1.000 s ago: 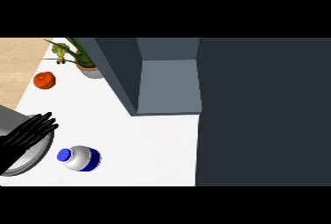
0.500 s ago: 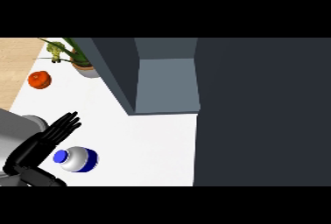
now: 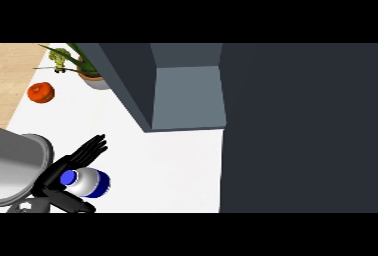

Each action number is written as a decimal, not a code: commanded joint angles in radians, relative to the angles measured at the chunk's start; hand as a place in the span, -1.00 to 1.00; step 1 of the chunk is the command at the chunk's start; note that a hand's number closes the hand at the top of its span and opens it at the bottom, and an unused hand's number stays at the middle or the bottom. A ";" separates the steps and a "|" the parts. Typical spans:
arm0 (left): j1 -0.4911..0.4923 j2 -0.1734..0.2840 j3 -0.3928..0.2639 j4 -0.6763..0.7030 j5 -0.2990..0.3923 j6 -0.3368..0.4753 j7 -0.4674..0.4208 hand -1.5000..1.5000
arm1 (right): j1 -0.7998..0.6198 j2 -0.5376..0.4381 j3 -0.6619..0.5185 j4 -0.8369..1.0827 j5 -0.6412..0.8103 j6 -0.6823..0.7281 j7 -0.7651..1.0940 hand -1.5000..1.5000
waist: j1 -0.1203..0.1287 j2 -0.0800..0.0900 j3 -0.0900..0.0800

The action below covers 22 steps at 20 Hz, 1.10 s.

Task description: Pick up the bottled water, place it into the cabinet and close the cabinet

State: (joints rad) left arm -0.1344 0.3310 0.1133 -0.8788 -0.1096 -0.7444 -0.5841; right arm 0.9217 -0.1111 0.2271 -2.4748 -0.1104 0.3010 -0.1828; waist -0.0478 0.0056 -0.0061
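The left hand [image 3: 74,162] comes in at the counter's near-left corner, its black fingers straight and spread, slanting up and to the right, with the thumb [image 3: 72,202] lower down, pointing right. Nothing is pinched yet. The bottle [image 3: 88,181] sits in the gap between fingers and thumb, just to the right of the palm and touching or nearly touching the fingers; from this view I cannot tell which. The right hand does not show at all, so the left is the one placed to take it.

The bottle stands upright, its long axis pointing straight up at the camera: a round blue cap [image 3: 69,177], a white rounded shoulder and a blue band on its right side. It looks smooth and hard, so my guess is the fingers must curl round its body from the left while the thumb closes from below.

The grey forearm [image 3: 18,167], curved and metallic, fills the left edge behind the hand. The counter [image 3: 177,165] is plain white and flat. The cabinet [image 3: 184,85], dark grey with a paler inner face, stands open toward the far side, well apart from the bottle, up and to the right. At the far-left corner sit an orange fruit [image 3: 40,92] and a potted plant [image 3: 81,67].
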 commanded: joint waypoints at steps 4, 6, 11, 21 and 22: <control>-0.003 -0.006 -0.106 0.143 -0.028 -0.149 -0.225 -1.00 | 0.065 -0.016 -0.006 -0.083 -0.043 0.011 0.007 -1.00 | 0.000 -0.001 0.000; -0.066 -0.030 -0.112 0.168 -0.006 -0.135 -0.215 -1.00 | 0.041 -0.008 0.011 -0.089 -0.014 -0.001 0.014 -1.00 | 0.006 0.001 0.000; -0.092 -0.040 -0.110 0.282 0.025 -0.106 -0.257 1.00 | 0.058 -0.005 0.003 -0.080 -0.022 -0.005 0.002 -1.00 | 0.002 0.004 0.000; -0.101 -0.055 -0.170 0.334 0.068 -0.153 -0.293 1.00 | 0.066 -0.011 0.014 -0.033 0.015 0.013 -0.050 -1.00 | 0.005 0.001 0.000; -0.116 -0.097 -0.118 0.356 0.107 -0.044 -0.286 1.00 | 0.080 -0.006 0.008 -0.063 0.001 0.002 -0.037 -1.00 | 0.012 0.000 0.001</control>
State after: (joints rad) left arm -0.2558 0.2962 -0.0104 -0.5818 -0.0272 -0.6884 -0.7314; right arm 0.9723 -0.1144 0.2379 -2.4681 -0.0848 0.3066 -0.2414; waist -0.0388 0.0026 0.0022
